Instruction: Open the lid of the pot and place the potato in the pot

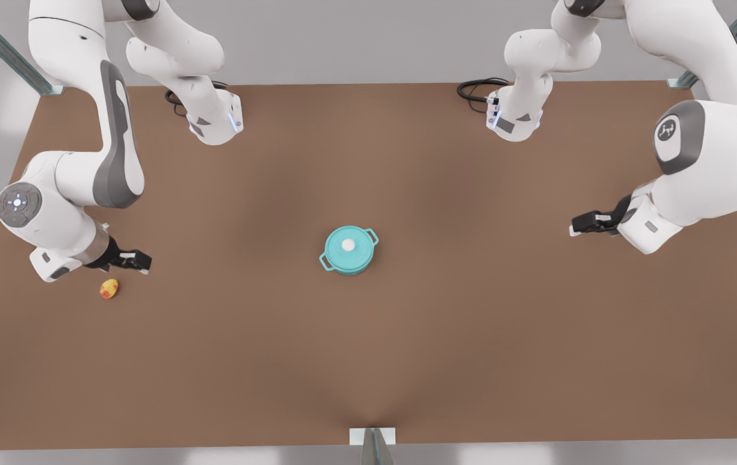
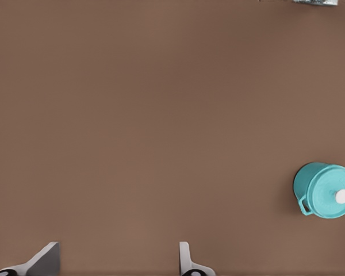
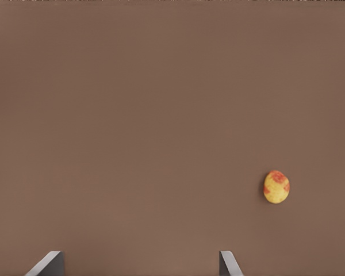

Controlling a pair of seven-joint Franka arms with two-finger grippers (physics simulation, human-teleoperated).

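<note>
On the brown table (image 1: pixel 407 361), both grippers' fingers spread wide, right gripper (image 1: pixel 132 259) near potato (image 1: pixel 109 289).

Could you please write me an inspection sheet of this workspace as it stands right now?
Surface: brown table, flat and bare around the items.
Pot: teal, upright near the table's middle, two loop handles.
Pot lid: seated on the pot, white knob on top.
Potato: yellow-orange with red blotches, lying on the table toward the front view's left, far from the pot.
Clutter: nothing seen.
Right gripper: open, empty, above the table beside the potato.
Left gripper: open, empty, at the front view's right, apart from the pot.
Cables: black loops near the arm bases at the far edge.
Surroundings: grey walls and metal frame struts at the corners.
</note>
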